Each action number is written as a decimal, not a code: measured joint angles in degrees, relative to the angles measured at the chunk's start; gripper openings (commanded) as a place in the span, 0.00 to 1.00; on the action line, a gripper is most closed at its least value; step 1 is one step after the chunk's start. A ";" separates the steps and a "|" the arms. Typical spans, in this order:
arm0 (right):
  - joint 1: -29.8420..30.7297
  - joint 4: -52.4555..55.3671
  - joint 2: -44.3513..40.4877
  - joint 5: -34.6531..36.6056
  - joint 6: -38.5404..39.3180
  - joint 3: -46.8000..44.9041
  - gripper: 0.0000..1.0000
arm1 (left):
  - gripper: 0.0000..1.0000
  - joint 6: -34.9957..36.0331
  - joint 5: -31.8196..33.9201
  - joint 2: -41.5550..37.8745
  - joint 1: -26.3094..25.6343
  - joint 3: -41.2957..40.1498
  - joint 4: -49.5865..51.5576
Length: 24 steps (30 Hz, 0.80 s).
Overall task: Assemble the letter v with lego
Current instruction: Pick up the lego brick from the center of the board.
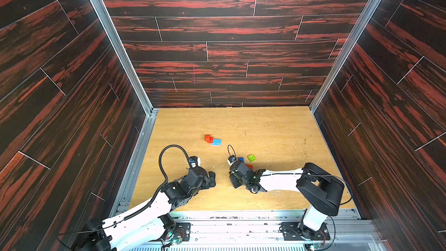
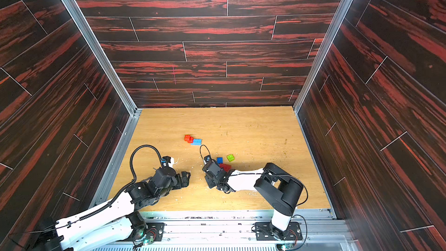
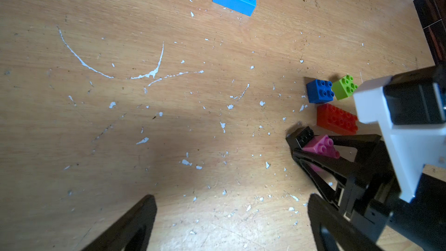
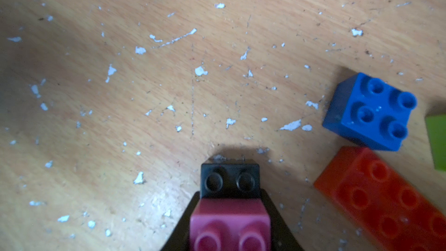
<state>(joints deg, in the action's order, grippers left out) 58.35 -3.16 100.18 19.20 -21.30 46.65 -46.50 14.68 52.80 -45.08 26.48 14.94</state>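
My right gripper (image 4: 230, 196) is shut on a pink lego brick (image 4: 229, 225) stacked on a black brick (image 4: 230, 181), low over the wooden table; the pair also shows in the left wrist view as the pink brick (image 3: 321, 147). Just beside it lie a blue square brick (image 4: 371, 112), a red oblong brick (image 4: 386, 204) and a lime green brick (image 1: 251, 157). Farther back, a red brick (image 1: 207, 138) is joined to a light blue brick (image 1: 216, 141). My left gripper (image 3: 229, 213) stands open and holds nothing, to the left of the right gripper and apart from every brick.
The wooden table (image 1: 277, 129) is scratched and flecked with white paint chips. Dark wood-patterned walls (image 1: 72, 92) enclose it on three sides, with metal rails (image 1: 241, 216) along the front edge where both arm bases stand.
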 measured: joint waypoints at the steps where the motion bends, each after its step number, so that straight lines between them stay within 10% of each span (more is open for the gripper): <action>1: 0.04 0.35 0.00 -0.04 0.11 0.15 0.33 | 1.00 -0.04 0.22 0.04 0.00 0.00 0.00; 13: -2.01 17.38 -0.02 -3.63 6.38 11.58 0.32 | 1.00 -0.28 13.97 6.25 0.96 6.69 3.04; 24: -10.34 24.85 2.01 -6.67 14.47 31.26 0.32 | 1.00 1.60 13.07 23.41 14.51 12.68 -1.20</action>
<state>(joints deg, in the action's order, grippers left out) 48.01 21.69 102.19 12.53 -6.83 77.91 -44.91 27.75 76.20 -30.57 39.16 13.74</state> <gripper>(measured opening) 0.348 0.999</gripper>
